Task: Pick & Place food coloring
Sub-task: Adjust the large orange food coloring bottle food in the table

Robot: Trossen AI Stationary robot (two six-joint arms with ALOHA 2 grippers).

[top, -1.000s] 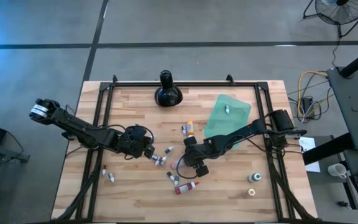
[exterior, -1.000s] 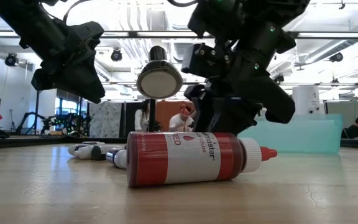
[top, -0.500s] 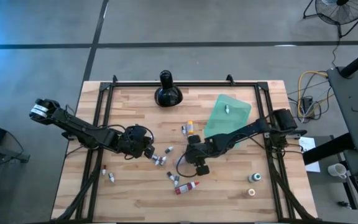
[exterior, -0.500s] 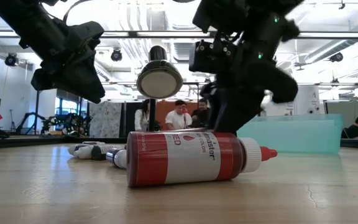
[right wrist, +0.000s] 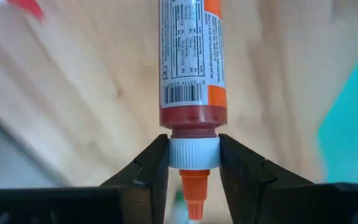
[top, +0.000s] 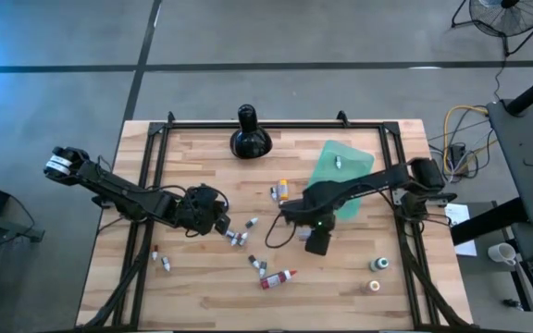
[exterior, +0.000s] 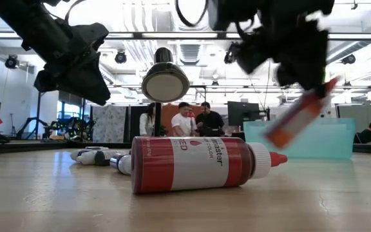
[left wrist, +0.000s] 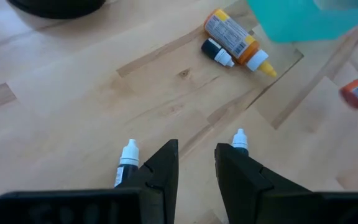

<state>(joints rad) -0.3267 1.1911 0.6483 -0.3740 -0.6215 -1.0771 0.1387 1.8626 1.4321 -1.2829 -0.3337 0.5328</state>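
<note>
In the high view's left half, the left gripper (top: 218,220) hovers low over the table (top: 192,296), its jaws a narrow slot apart and holding nothing — 2 small white-capped vials (left wrist: 129,157) lie just beside its fingertips in its wrist view. Nudging them aside looks like the risk there.

Toward lower centre, a red bottle (top: 278,277) lies on its side near several small vials.

Right of centre, the right gripper (top: 315,242) has its jaws pinched on the white cap of an orange bottle (right wrist: 191,56), which hangs tilted clear of the wood in the low view. The hold is on the cap only — a swing could probably twist the bottle loose and drop it short of the teal bin (top: 340,171).
</note>
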